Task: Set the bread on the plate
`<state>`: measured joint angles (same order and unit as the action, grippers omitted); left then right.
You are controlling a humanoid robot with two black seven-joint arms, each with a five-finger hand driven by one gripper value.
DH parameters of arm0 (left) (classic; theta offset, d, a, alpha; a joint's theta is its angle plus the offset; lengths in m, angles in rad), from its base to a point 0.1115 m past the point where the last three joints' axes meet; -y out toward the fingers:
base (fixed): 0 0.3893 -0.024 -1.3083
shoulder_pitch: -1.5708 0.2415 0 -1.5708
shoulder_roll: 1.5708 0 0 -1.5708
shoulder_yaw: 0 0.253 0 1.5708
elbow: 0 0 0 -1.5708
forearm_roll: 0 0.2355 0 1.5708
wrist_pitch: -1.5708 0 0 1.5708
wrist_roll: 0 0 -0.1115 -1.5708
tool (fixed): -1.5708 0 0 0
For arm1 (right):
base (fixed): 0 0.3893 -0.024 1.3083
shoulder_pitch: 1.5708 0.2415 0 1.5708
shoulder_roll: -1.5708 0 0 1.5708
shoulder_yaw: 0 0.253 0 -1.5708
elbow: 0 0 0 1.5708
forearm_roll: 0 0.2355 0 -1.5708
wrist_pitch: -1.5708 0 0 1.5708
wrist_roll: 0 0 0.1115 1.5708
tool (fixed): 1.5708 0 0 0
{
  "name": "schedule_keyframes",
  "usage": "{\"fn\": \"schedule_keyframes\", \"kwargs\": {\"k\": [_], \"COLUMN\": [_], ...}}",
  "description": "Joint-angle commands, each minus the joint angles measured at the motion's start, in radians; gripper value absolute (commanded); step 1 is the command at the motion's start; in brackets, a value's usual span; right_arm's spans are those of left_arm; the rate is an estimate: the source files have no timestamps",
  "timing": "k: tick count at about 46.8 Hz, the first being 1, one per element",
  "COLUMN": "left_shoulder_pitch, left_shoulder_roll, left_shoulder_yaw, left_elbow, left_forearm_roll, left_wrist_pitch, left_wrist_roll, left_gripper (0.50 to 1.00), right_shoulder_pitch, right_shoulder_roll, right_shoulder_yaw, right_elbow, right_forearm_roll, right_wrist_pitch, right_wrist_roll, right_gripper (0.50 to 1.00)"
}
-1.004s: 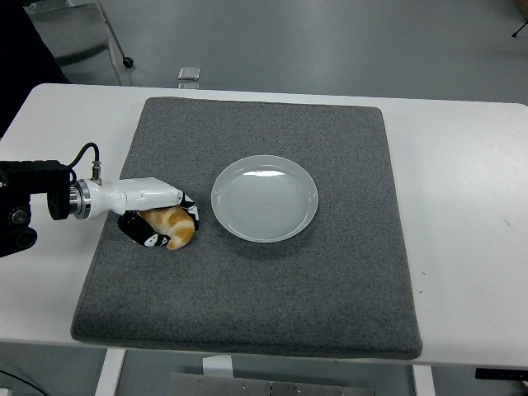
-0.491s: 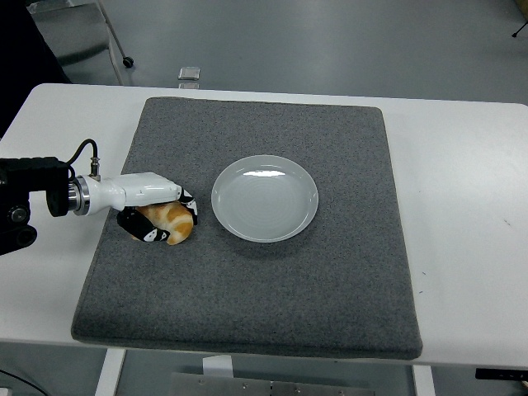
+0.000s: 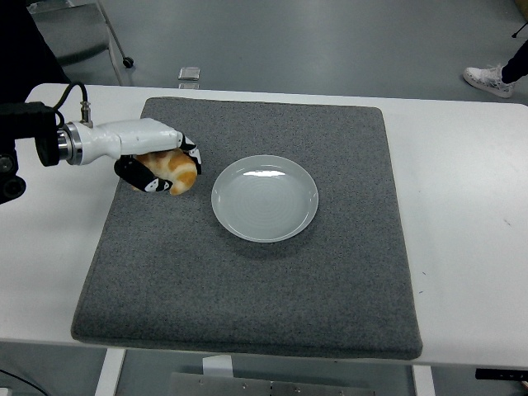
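One plate (image 3: 264, 198) – pale, round, nothing in it – sits on the grey mat (image 3: 247, 280) a bit right of the mat's centre. One mat, one plate, one piece of bread (image 3: 172, 169).

The bread is golden-brown, curled, and it is not on the plate – it sits in the left hand (image 3: 161, 167) over the mat's upper-left part, just left of the plate's rim and apart from it. The left hand has its black-and-white fingers (image 3: 148, 181) wrapped round the bread from below and the side, white shell on top. The bread is clear of the mat, not touching it. The left arm comes in from the left edge with a black cable looping at the wrist. The right arm does not show.

The mat lies flat on the white desk (image 3: 462, 214) and covers most of its middle; bare white desk shows on both sides.

Beyond the desk: grey floor, a small grey object (image 3: 189, 73) on the floor just behind the far edge, a metal cart (image 3: 74, 33) on castors at top left. Top right corner – a person's white shoe (image 3: 487, 80) on the floor.
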<state>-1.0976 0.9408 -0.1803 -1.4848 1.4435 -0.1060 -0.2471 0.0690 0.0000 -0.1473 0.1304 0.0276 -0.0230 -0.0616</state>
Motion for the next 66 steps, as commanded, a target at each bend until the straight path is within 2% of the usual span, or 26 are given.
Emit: {"fn": "schedule_keyframes", "kwargs": {"k": [1,12,25,33,40,50,57,66], "left_shoulder_pitch": [-0.048,-0.185,-0.297,-0.294,-0.288,-0.272,-0.240,-0.176], "left_shoulder_roll": [0.007,0.012,0.004,-0.020,-0.071,-0.149,-0.229,-0.321], "left_shoulder_yaw": [-0.027,-0.074,-0.076,-0.076,-0.074,-0.062,-0.059,-0.059], "left_elbow": [-0.003,-0.005,-0.005,-0.005,-0.005,0.014,0.049,0.123], "left_forearm_roll": [-0.002,-0.060,-0.098,-0.097,-0.097,-0.078,-0.069,0.032], "left_wrist_pitch": [-0.024,-0.096,-0.110,-0.086,-0.032,-0.026,-0.024,-0.009], "left_wrist_roll": [0.000,0.000,0.002,0.000,0.000,0.005,0.008,0.009], "left_gripper": [0.500,0.500,0.500,0.500,0.500,0.500,0.500,0.500], "right_shoulder_pitch": [0.000,0.000,0.000,0.000,0.000,0.000,0.000,0.000], "right_shoulder_roll": [0.000,0.000,0.000,0.000,0.000,0.000,0.000,0.000], "right_shoulder_yaw": [0.000,0.000,0.000,0.000,0.000,0.000,0.000,0.000], "right_elbow": [0.000,0.000,0.000,0.000,0.000,0.000,0.000,0.000], "right_forearm_roll": [0.000,0.000,0.000,0.000,0.000,0.000,0.000,0.000], "right_wrist_pitch": [0.000,0.000,0.000,0.000,0.000,0.000,0.000,0.000], "right_wrist_roll": [-0.001,0.000,0.000,0.000,0.000,0.000,0.000,0.000], "right_gripper": [0.932,0.930,0.930,0.932,0.930,0.930,0.930,0.930]}}
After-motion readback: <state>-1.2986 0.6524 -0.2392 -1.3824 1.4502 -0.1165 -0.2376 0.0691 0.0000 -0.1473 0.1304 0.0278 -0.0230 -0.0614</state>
